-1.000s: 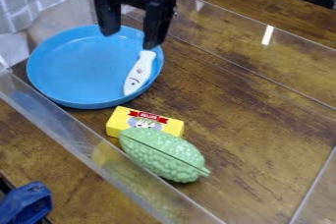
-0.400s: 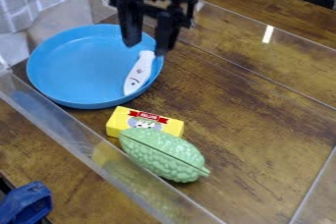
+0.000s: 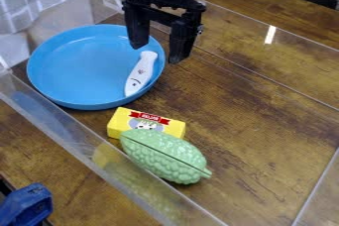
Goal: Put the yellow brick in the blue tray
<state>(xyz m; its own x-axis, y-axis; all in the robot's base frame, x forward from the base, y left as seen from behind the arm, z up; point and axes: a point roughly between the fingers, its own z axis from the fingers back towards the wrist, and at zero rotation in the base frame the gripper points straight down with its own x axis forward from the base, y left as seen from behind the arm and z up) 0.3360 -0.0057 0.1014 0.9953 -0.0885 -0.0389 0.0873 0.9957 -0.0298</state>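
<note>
I'm hovering the gripper (image 3: 162, 48) over the far-right rim of the tray (image 3: 59, 76), jaws spread wide and holding nothing, fingers pointing straight down. That suits a top-down pick: open jaws, vertical approach, room to drop over a small block.

The brick (image 3: 145, 124) is lying flat on the wooden table (image 3: 265, 101), label up, in front of the tray and outside it. It's touching or just beside the green toy (image 3: 169, 157), which is sitting on its near-right side. My read is that this neighbour is constraining the grasp: I'd want the fingers coming down on the brick's free sides, not the one crowded by the toy.

A white fish-like toy (image 3: 139, 72) is resting inside the tray, near its right rim. It's sitting directly below the gripper, so I'm treating it as clutter to clear on the way over and again at the drop.

Against the earliest frame, the gripper is shifting right and toward the camera: it was over the tray just beyond the fish, and now it's hanging over the tray's far-right rim. The jaws look open in all three frames. Brick, green toy, fish and tray aren't moving at all. The pick isn't started yet; I'm still well apart from the brick.
</note>
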